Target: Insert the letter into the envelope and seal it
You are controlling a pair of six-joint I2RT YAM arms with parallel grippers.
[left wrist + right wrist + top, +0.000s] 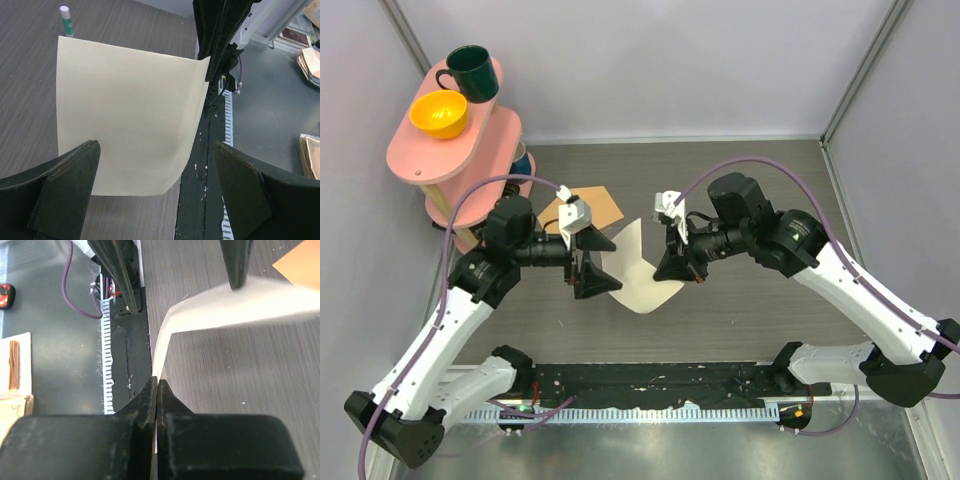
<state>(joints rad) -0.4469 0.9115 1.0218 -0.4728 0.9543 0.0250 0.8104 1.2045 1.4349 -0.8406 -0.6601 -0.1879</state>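
Note:
The cream letter [638,272] is lifted off the table in the middle, bowed. My right gripper [667,270] is shut on its right edge; in the right wrist view the jaws [156,386] pinch the sheet [235,307] edge-on. My left gripper [605,266] is open at the letter's left edge. In the left wrist view its fingers [65,195] stand wide apart, with the near edge of the letter [125,115] between them. The tan-brown envelope [595,206] lies flat on the table behind the left gripper. A corner of it shows in the right wrist view [300,265].
A pink three-tier shelf [440,150] at the back left holds a green mug [472,72] and a yellow bowl [439,113]. A glue stick [66,20] lies on the table beyond the letter. A black strip [650,380] runs along the near edge.

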